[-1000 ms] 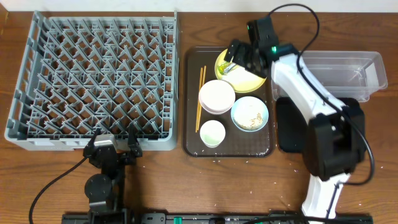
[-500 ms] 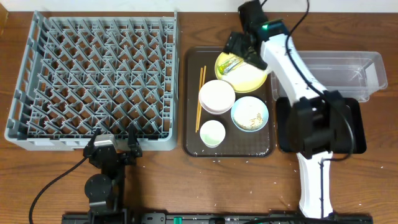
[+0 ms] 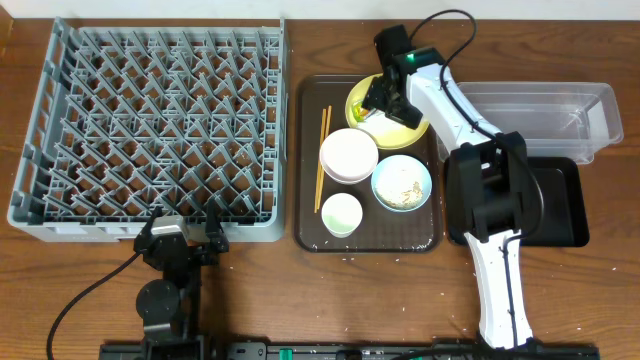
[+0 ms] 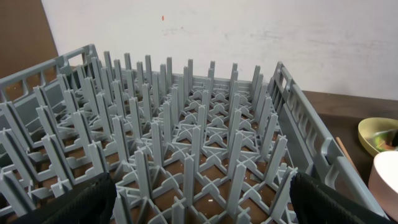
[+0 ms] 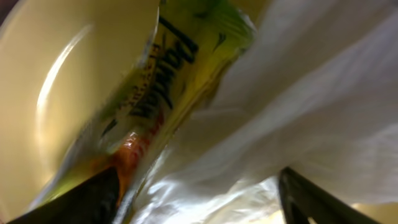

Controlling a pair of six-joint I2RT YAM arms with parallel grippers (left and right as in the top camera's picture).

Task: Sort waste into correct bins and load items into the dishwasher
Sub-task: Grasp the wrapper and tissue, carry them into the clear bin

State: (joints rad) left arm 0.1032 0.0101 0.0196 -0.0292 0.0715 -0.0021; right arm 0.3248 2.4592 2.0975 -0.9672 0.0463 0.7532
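My right gripper (image 3: 375, 100) is down on the round yellow plate (image 3: 405, 130) at the back of the brown tray. In the right wrist view its dark fingers (image 5: 87, 199) stand apart, straddling the yellow-green sachet wrapper (image 5: 155, 81) and the crumpled white napkin (image 5: 298, 106) on the plate (image 5: 68, 81). The jaws look open, with no firm grip shown. My left gripper (image 3: 183, 232) rests open at the near edge of the grey dish rack (image 3: 150, 120), with only rack pegs (image 4: 186, 124) before it. Rice scraps (image 3: 405, 186) lie in the light-blue bowl (image 3: 380, 190).
On the brown tray (image 3: 310, 235) are a white bowl (image 3: 348, 155), a small white cup (image 3: 341, 214) and wooden chopsticks (image 3: 322, 155). A clear tub (image 3: 545, 115) and a black tray (image 3: 565, 205) sit at the right, partly under my right arm.
My right gripper turned and lowered onto the yellow plate, and its jaws have narrowed around the sachet and napkin. The left arm has not moved.
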